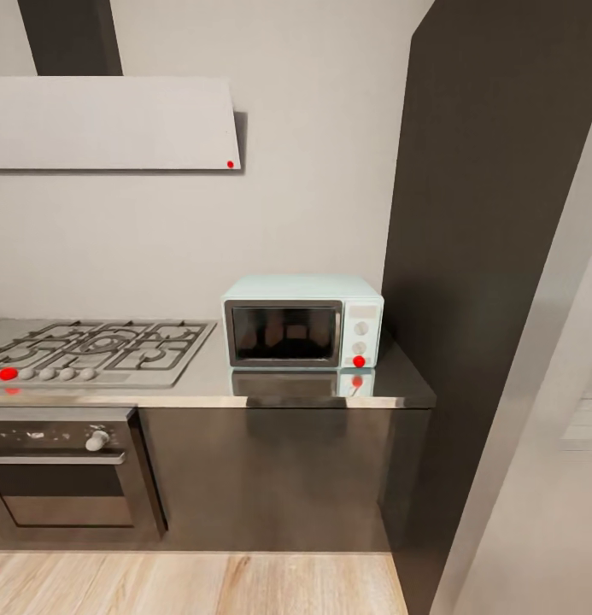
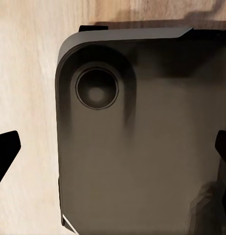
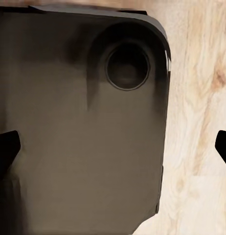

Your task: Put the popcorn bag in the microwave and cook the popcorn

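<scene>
The pale-blue microwave [image 1: 302, 322] stands on the grey countertop [image 1: 210, 380] near its right end, with its dark glass door closed and nothing visible inside. Two white knobs and a red round light sit on its side panel. The popcorn bag is out of view. In the left wrist view my left gripper [image 2: 113, 149] is open, its dark fingertips [image 2: 5, 152] far apart above the robot's base. In the right wrist view my right gripper [image 3: 114, 147] is open too, its fingertips [image 3: 6, 149] spread wide and empty.
A gas hob [image 1: 99, 346] lies left of the microwave, over a built-in oven [image 1: 65, 470], with a range hood [image 1: 108, 124] on the wall above. A tall dark cabinet [image 1: 492, 213] flanks the microwave's right side. Wood floor [image 1: 193, 585] runs before the cabinets. The robot's dark base [image 2: 142, 147] lies under both grippers.
</scene>
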Motion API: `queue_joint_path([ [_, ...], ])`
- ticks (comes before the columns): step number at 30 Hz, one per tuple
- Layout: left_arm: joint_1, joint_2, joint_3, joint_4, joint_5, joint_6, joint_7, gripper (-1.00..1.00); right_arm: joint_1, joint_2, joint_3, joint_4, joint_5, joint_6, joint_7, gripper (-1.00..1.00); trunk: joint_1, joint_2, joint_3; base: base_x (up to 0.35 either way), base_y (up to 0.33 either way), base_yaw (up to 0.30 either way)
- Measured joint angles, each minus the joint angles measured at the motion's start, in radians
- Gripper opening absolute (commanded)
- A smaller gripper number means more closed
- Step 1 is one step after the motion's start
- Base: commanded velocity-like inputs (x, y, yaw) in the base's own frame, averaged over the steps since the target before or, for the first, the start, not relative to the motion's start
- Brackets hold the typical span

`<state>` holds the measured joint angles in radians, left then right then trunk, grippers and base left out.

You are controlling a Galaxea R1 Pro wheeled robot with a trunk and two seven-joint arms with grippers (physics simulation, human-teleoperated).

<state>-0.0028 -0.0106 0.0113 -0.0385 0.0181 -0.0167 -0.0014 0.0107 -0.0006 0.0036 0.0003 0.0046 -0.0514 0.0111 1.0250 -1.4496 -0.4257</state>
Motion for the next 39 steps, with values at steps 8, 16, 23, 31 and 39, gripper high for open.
queue_joint_path([
  [8,0.000,0.000,0.000,0.000,0.000,0.000,0.000,1.00,-0.003,0.003,0.017,-0.343,0.125,0.122,0.012,1.00,0.000,0.000,0.000,0.000,0.000,0.000],
  [16,0.000,-0.001,0.000,0.000,0.000,0.000,0.000,1.00,-0.002,0.045,0.020,-1.054,0.124,0.605,0.013,1.00,0.000,0.000,0.000,0.000,0.000,0.000],
  [23,0.000,-0.001,0.000,0.000,0.000,0.000,0.000,1.00,-0.042,0.080,0.051,-1.486,0.126,0.887,0.014,1.00,0.000,0.000,0.000,0.000,0.000,0.000],
  [31,0.000,-0.001,0.000,0.000,0.000,0.000,0.000,1.00,-0.339,0.106,0.054,-1.545,0.123,1.028,0.011,1.00,0.000,0.000,0.000,0.000,0.000,0.000],
  [39,0.000,-0.002,-0.001,0.000,0.000,0.000,0.000,1.00,-0.715,0.159,0.054,-1.546,0.129,1.094,0.004,1.00,0.000,0.000,0.000,0.000,0.000,0.000],
])
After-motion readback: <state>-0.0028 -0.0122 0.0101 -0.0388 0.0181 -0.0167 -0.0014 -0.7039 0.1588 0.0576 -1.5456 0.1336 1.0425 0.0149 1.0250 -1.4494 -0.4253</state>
